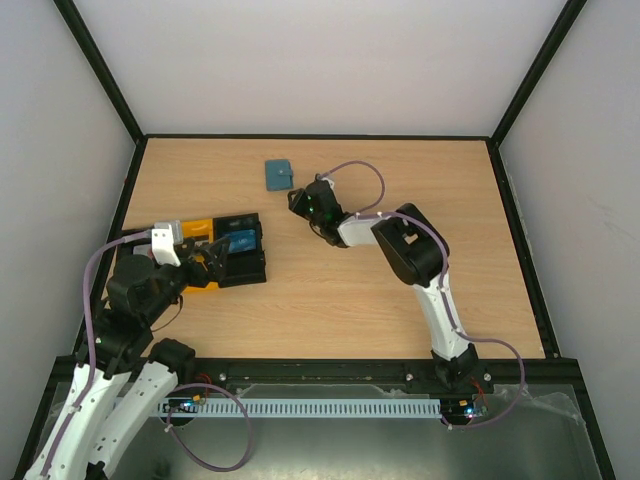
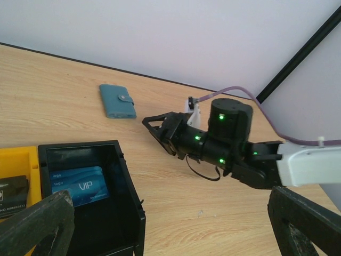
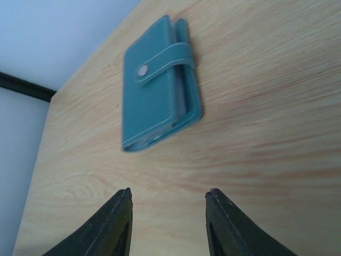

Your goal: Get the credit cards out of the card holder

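Note:
The teal card holder (image 1: 279,174) lies closed on the table at the back, its tab snapped shut; it also shows in the left wrist view (image 2: 117,101) and the right wrist view (image 3: 160,85). My right gripper (image 1: 297,203) is open and empty, low over the table just short of the holder, its fingertips (image 3: 123,198) apart from it. My left gripper (image 1: 208,262) is open and empty over the trays, its fingers (image 2: 37,218) wide apart at the frame's bottom corners. A blue VIP card (image 2: 79,185) lies in the black tray (image 2: 133,184).
A yellow tray (image 1: 196,232) stands beside the black tray (image 1: 246,270) at the left, with a dark card (image 2: 13,192) in it. Black frame posts and pale walls bound the table's back and sides.

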You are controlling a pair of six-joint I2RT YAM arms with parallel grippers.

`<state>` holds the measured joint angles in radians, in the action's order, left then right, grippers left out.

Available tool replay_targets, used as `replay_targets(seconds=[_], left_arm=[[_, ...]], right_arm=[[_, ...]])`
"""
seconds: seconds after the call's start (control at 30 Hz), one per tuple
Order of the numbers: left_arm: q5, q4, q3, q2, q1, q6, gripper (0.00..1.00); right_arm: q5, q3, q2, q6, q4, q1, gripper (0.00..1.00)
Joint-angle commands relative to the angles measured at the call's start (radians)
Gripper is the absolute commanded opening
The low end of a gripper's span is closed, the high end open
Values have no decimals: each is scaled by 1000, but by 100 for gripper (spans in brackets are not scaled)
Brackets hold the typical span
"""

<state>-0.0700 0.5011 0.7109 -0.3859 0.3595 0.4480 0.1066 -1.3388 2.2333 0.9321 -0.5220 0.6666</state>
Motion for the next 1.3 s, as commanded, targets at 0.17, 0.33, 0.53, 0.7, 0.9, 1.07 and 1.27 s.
replay_targets(seconds=[0.17, 0.33, 0.53, 0.7, 0.9, 1.07, 1.27], left_arm=[[-6, -20, -12, 9, -5, -11, 100], [-8, -21, -12, 6, -5, -11, 100], [-8, -21, -13, 4, -5, -11, 100], [-3, -19, -13, 1, -4, -8, 100], [7, -16, -15, 3, -5, -5, 100], [7, -16, -15, 2, -4, -6, 100], [6, -16, -15, 2, -5, -6, 100]], right_arm=[[63, -209, 174, 80, -12, -53, 36], [92, -288, 233, 75, 10, -62, 35], [160, -359, 307, 94, 0, -73, 33], [142, -391, 332, 107, 46, -73, 31], [151, -403, 350, 119, 42, -75, 24], [147, -405, 331, 108, 56, -75, 25], [156, -415, 311, 112, 33, -75, 31]])
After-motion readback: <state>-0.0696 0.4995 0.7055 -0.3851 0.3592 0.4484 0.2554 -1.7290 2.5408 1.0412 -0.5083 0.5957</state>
